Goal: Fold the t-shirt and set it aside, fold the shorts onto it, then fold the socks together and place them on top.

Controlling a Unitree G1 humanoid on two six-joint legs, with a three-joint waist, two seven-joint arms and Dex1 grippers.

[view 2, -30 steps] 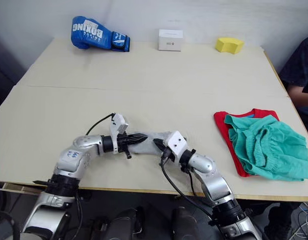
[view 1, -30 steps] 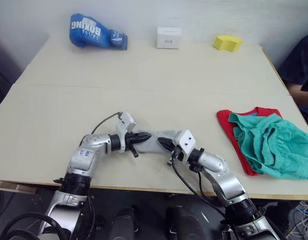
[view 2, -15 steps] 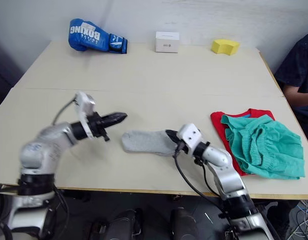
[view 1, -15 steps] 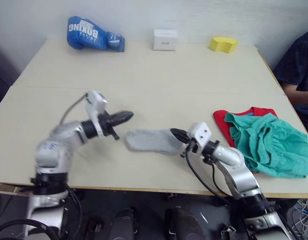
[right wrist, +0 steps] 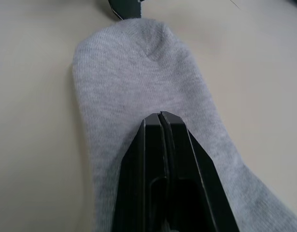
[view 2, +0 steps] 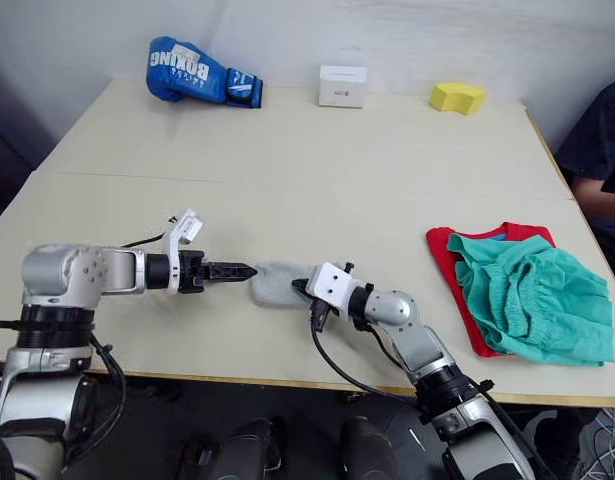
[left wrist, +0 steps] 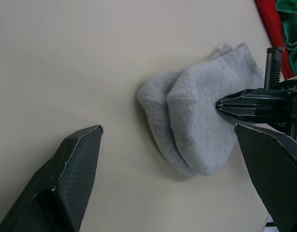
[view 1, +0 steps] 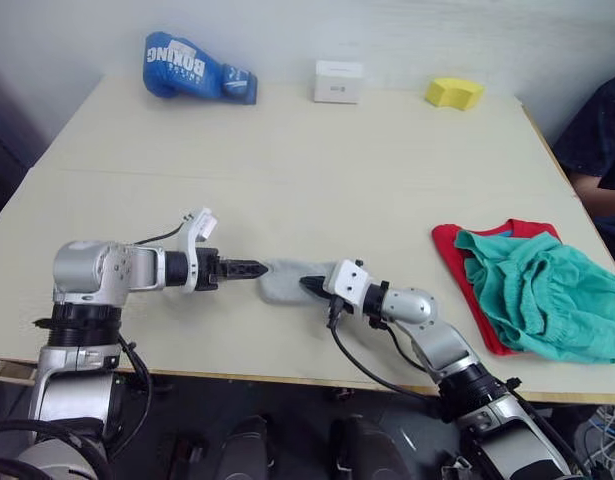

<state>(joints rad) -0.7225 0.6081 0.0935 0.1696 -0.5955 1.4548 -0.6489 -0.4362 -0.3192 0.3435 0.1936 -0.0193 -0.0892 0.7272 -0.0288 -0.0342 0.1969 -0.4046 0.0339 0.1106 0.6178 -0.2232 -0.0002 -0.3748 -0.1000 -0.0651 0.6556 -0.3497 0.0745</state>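
The light grey socks point(view 1: 282, 280) lie doubled over in a short bundle on the table near its front edge. My right gripper point(view 1: 307, 285) is shut, its tips point(right wrist: 159, 115) pinched into the top layer at the socks' point(left wrist: 196, 125) right end. Just left of the bundle my left gripper point(view 1: 249, 268) points at it, its fingers point(left wrist: 76, 174) spread wide and holding nothing. At the right, the red t-shirt point(view 1: 449, 245) lies flat. The teal shorts point(view 1: 542, 295) sit crumpled on it and cover most of it.
A blue boxing glove point(view 1: 192, 68), a white box point(view 1: 337, 80) and a yellow block point(view 1: 454, 92) line the table's far edge. A person's arm in a dark sleeve point(view 1: 599, 135) shows past the table's right side.
My left gripper let go of the socks, swung out to the left and came back open beside them. My right gripper moved left with the socks' end, and the bundle is now shorter.
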